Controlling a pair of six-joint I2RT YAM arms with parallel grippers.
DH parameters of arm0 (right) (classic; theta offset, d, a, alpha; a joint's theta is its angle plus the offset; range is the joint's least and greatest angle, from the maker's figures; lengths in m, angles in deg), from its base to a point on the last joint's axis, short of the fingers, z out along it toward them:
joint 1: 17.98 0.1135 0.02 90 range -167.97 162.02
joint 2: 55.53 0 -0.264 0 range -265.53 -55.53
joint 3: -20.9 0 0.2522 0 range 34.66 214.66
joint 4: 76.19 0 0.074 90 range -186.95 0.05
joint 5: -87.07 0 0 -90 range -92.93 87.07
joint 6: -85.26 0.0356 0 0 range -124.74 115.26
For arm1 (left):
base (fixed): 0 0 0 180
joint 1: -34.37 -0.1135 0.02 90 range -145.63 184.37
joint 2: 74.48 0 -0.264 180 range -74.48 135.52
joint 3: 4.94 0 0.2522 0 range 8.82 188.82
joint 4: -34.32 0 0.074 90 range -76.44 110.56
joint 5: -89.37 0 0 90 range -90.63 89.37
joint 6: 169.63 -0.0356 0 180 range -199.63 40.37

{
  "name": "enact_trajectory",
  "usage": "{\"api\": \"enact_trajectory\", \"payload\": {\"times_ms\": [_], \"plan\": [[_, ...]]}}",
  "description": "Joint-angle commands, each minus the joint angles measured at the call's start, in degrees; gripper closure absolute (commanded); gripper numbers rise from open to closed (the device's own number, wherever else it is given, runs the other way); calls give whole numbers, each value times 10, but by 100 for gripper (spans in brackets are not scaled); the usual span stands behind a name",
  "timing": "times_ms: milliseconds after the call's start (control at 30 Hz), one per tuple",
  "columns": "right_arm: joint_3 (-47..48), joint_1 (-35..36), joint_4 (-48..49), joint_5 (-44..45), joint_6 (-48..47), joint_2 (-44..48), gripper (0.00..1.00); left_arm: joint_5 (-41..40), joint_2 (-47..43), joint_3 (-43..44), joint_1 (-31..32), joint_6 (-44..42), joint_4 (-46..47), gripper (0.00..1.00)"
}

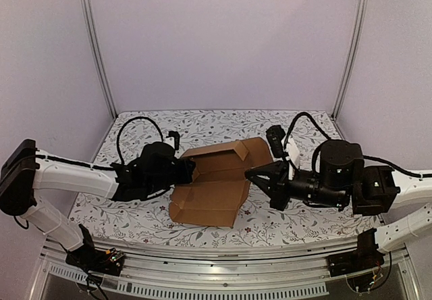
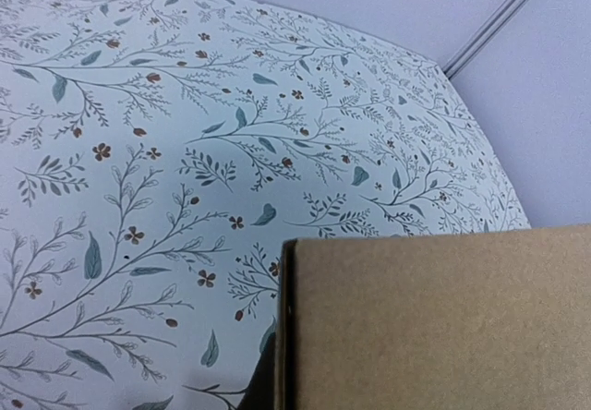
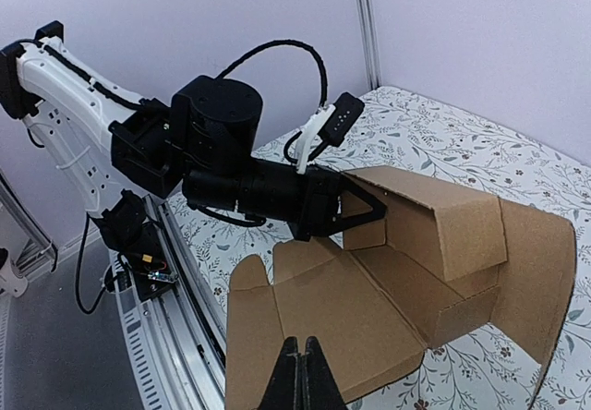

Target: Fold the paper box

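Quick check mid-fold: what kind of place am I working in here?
Likely a lab robot cell: plain walls framed by metal posts, a floral-covered table, and arms bolted to a rail at its near edge.

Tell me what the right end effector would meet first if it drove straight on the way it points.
The left gripper: it lies directly ahead of the shut right end effector. The paper box's flat panel seems to sit well below it, though depth is hard to judge from the wrist view.
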Motion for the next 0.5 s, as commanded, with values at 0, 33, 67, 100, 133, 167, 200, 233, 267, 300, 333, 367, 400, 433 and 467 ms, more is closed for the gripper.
{"api": "enact_trajectory", "payload": {"times_ms": [0,33,67,100,133,167,200,233,267,300,333,367,400,433,467], "plan": [[36,11,-19,-1,-36,-55,100,-22,-12,-6,-3,-1,-7,100],[40,12,-22,1,-38,-64,100,-20,-12,-7,-3,1,-8,100],[43,12,-24,6,-41,-76,100,-18,-15,-8,-3,1,-9,100],[43,13,-26,11,-42,-82,100,-15,-17,-8,-4,2,-9,100],[39,12,-27,18,-44,-88,100,-13,-20,-11,-4,3,-11,100],[35,12,-28,28,-45,-92,100,-10,-26,-13,-4,7,-10,100],[29,13,-29,36,-45,-95,100,-7,-28,-14,-5,9,-9,100],[23,12,-29,41,-43,-97,100,-2,-31,-15,-6,11,-9,100],[16,12,-29,47,-39,-97,100,3,-33,-16,-7,13,-9,100],[10,13,-29,48,-36,-95,100,8,-35,-17,-8,15,-9,100],[4,13,-29,50,-31,-93,100,14,-36,-17,-9,18,-9,100],[-2,13,-30,52,-28,-90,100,24,-38,-18,-11,21,-5,100],[-7,13,-30,54,-23,-85,100,30,-39,-21,-12,24,1,100],[-13,14,-32,57,-20,-82,100,37,-39,-21,-14,27,3,100],[-18,14,-33,60,-18,-77,100,43,-40,-22,-16,30,5,100]]}}
